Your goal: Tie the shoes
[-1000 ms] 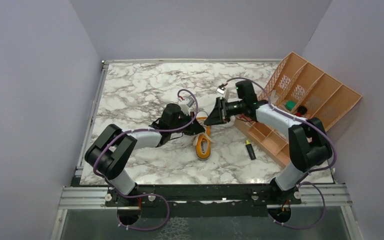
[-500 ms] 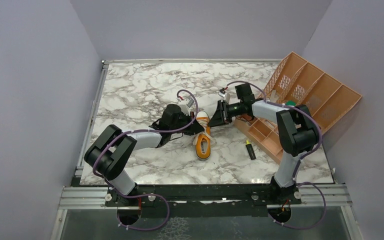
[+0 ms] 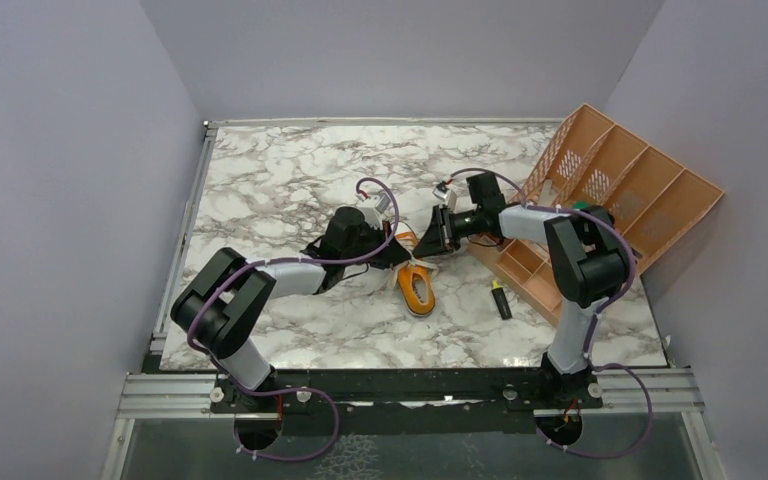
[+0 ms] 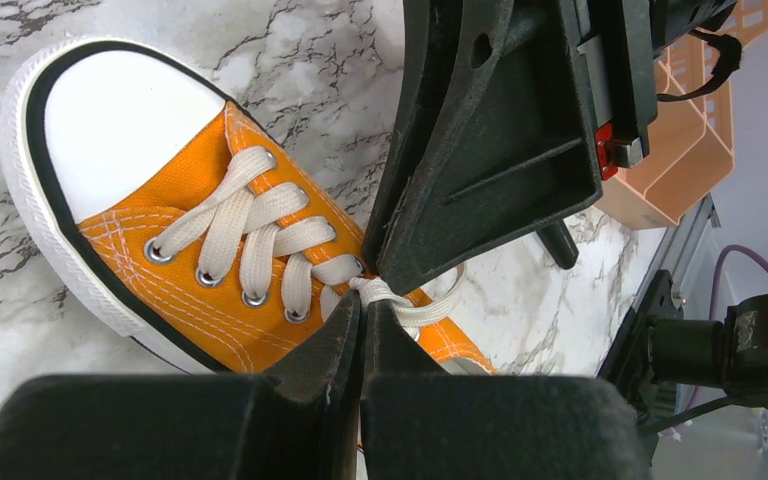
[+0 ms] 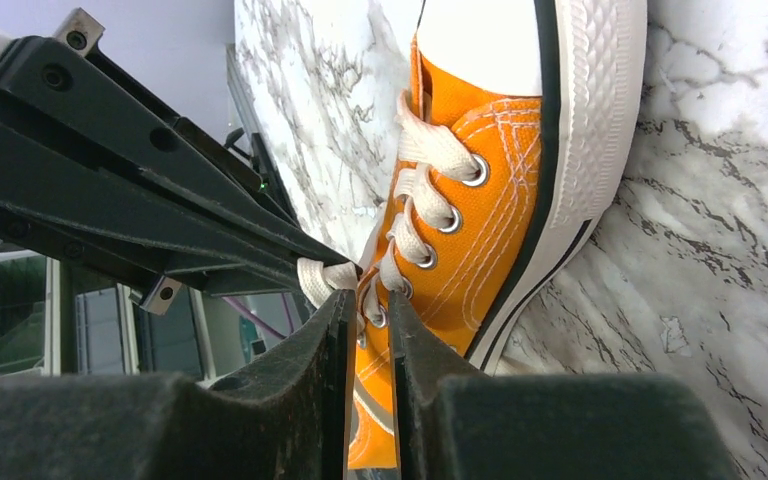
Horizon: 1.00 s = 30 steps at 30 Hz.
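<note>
sneaker [image 4: 160, 200]: light, soft canvas.
laces [image 4: 250, 230]: limp; pinch loose ends.
left gripper [image 4: 362, 308]: clenched on laces.
right gripper [image 5: 365, 302]: near-shut, hold unclear.

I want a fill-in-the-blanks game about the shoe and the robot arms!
1. The sneaker has canvas that is ___.
2. Its toe cap is ___.
3. The left pincer and the right pincer meet at its ___.

Missing words: orange; white; laces.
</note>
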Motion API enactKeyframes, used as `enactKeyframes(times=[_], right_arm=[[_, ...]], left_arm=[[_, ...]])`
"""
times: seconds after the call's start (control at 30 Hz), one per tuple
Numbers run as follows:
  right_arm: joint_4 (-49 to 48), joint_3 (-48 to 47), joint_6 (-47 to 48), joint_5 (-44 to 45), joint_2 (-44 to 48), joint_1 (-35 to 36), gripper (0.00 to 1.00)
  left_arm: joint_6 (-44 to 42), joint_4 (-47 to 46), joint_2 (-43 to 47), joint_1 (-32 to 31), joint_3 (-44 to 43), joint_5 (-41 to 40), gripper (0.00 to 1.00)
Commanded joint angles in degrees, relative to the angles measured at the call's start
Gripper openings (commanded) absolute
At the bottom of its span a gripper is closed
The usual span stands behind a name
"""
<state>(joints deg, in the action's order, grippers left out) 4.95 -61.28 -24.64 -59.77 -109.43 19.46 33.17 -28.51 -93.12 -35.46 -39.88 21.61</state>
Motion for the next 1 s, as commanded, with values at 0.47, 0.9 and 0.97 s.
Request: enactKeyframes(times=[0.47,0.9,0.97], right_arm=[[-14.3,5.2,-8.1,-6.7,-1.0,2.5,0.31],[-18.5,4.2,-11.5,-7.3,-3.0,2.7,0.01],[-17.8,5.1,-11.2,-6.3,-1.7,2.7,0.01]], left_arm=[[-0.4,-2.6,-0.1,-0.2,-0.9,-2.1,0.00],[0.4,-6.2,-1.5,-0.2,-0.5,4.7,0.00],[0.2,-6.1,-1.3,-0.2,0.0,3.9,0.00]])
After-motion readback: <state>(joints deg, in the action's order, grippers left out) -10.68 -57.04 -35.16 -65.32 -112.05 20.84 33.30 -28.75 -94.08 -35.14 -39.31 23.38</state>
